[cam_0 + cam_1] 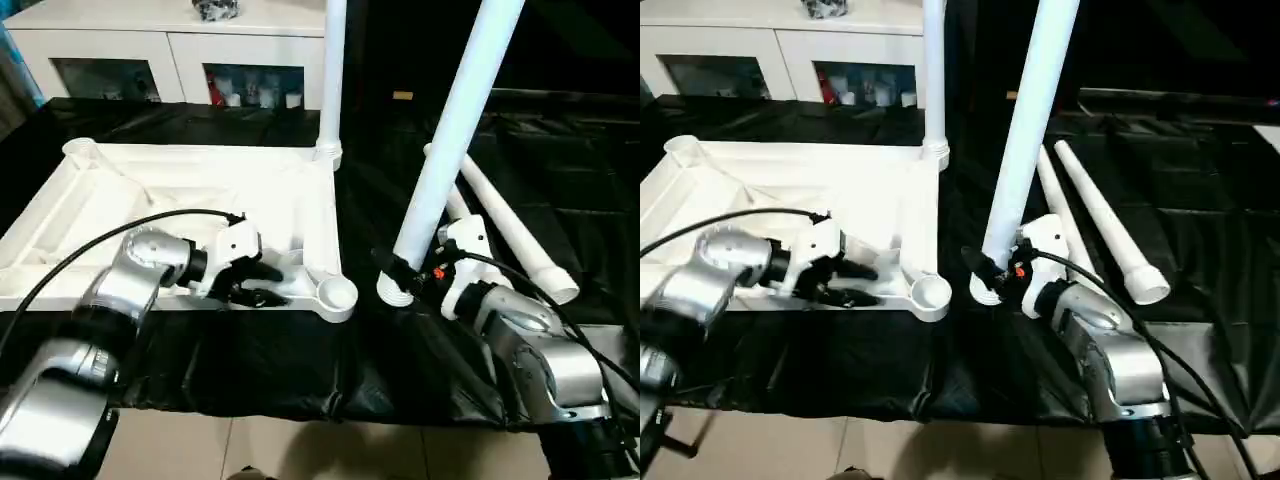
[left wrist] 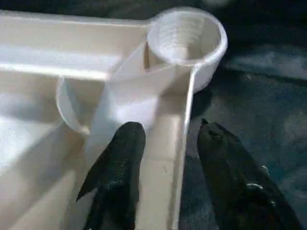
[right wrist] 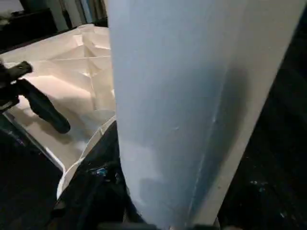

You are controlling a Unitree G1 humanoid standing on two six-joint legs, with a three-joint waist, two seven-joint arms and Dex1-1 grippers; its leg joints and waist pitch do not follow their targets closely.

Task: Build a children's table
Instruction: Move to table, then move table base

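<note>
- Nearest us, the left hand (image 1: 262,283) sits at the front rim of the tabletop (image 1: 180,200), one finger (image 2: 117,167) inside the rim wall and the other outside it, straddling the wall with a gap showing, not clamped
- Just beyond those fingertips is the tabletop's near corner socket (image 2: 187,36), round, open and threaded inside
- Beside that socket, on the black-draped surface (image 1: 300,370), the right hand (image 1: 405,272) is clamped on the thick lower end of a white leg (image 1: 450,140), which leans up and away from the tabletop
- The tabletop lies upside down on the surface, ribs up
- At the tabletop's far corner on the same side, a second leg (image 1: 333,70) stands upright in its socket
- Past the held leg, away from the tabletop, two spare legs (image 1: 1110,230) lie side by side on the surface
- Behind the tabletop stands a white cabinet (image 1: 170,50) with glass doors
</note>
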